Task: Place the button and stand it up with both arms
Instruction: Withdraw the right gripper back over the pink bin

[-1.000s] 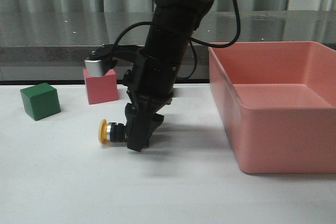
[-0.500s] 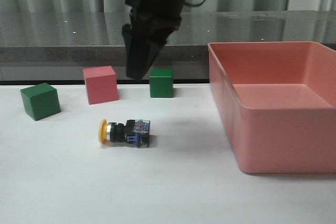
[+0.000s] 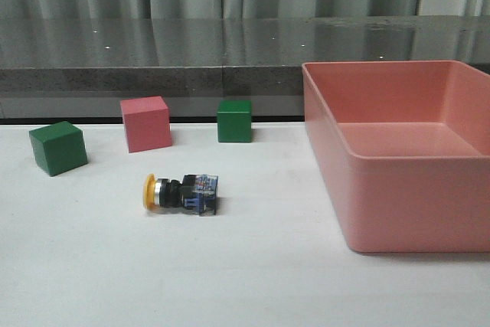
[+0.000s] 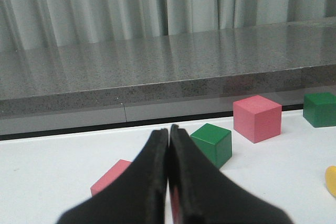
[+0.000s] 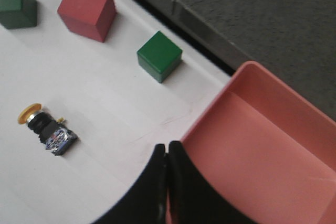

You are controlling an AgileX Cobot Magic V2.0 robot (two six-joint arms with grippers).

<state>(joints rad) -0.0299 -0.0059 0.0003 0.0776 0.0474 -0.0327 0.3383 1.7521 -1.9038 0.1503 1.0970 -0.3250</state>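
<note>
The right pincer (image 5: 167,156) is showing its two black fingers pressed together with nothing between them, hanging high over the near corner of the pink bin (image 5: 247,145). The left pincer (image 4: 168,145) is likewise clenched on nothing, sitting low over the table (image 4: 52,161) and pointing toward the grey ledge. Neither arm is appearing in the front view, so both are keeping clear of the work area.

The button (image 3: 181,192) is lying on its side on the white table, between the cubes and the bin, its yellow cap pointing toward the robot's left and its blue-clear base toward the bin. It is touching neither pincer, so the placing looks done while the standing is not.

From the left wrist, only a sliver of yellow is peeking in at the frame edge, probably the cap. A pink cube (image 4: 113,177) is sitting partly hidden behind the left fingers. The bin's far side is getting cut off in both the front and right wrist views.
</note>
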